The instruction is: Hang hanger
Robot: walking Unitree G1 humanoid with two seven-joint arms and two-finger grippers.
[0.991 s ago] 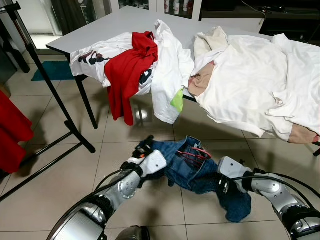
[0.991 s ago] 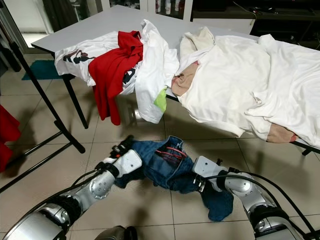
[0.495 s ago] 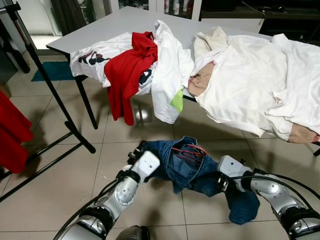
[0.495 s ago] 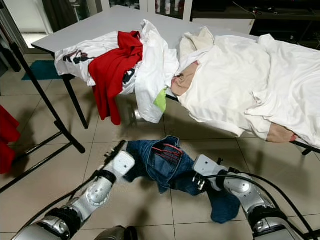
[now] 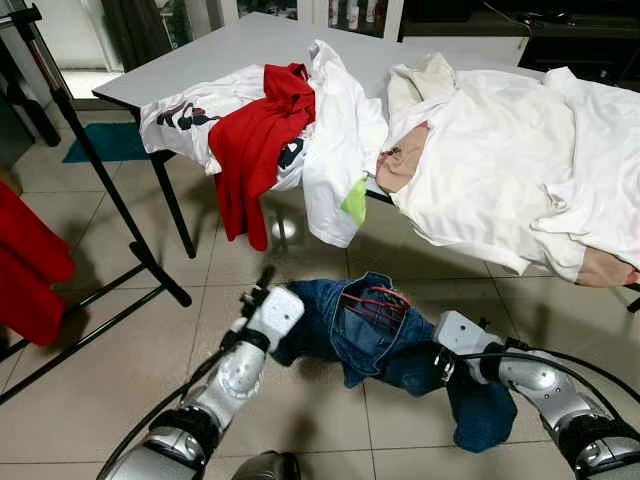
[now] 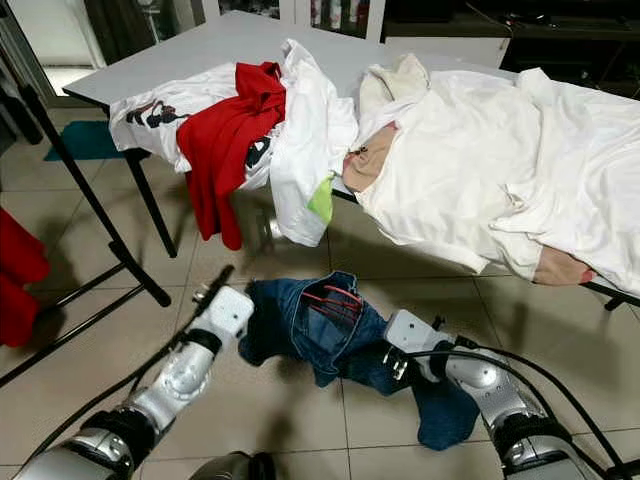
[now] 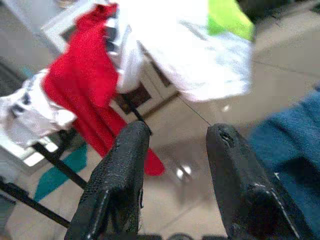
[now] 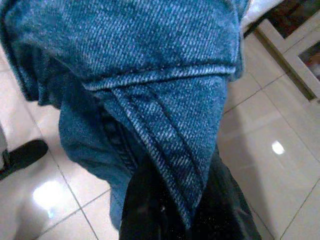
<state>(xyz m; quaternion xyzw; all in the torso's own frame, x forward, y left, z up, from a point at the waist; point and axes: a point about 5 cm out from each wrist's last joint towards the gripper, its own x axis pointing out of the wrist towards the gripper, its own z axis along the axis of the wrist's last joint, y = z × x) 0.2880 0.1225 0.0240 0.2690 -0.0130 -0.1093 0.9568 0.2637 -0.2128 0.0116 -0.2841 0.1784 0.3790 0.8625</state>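
Note:
Blue jeans (image 5: 360, 330) with a red hanger (image 5: 375, 303) tucked in their waistband hang low over the tiled floor in front of me. My right gripper (image 5: 437, 362) is shut on a fold of the denim (image 8: 150, 60), which drapes over its black fingers (image 8: 145, 210). To the left of the jeans, my left gripper (image 7: 177, 135) stands open with nothing between its fingers; the denim lies just beside it. A black garment rack (image 5: 100, 180) stands at the left with a red garment (image 5: 25, 270) hanging on it.
A grey table (image 5: 230, 45) stands ahead, piled with a red shirt (image 5: 265, 130) and white clothes (image 5: 500, 170) that hang over its edge. Its legs and the rack's foot (image 5: 165, 285) rest on the tiles close to my left arm.
My left gripper has come off the jeans and moved left, fingers now open. The jeans hang from the right gripper and have shifted slightly.

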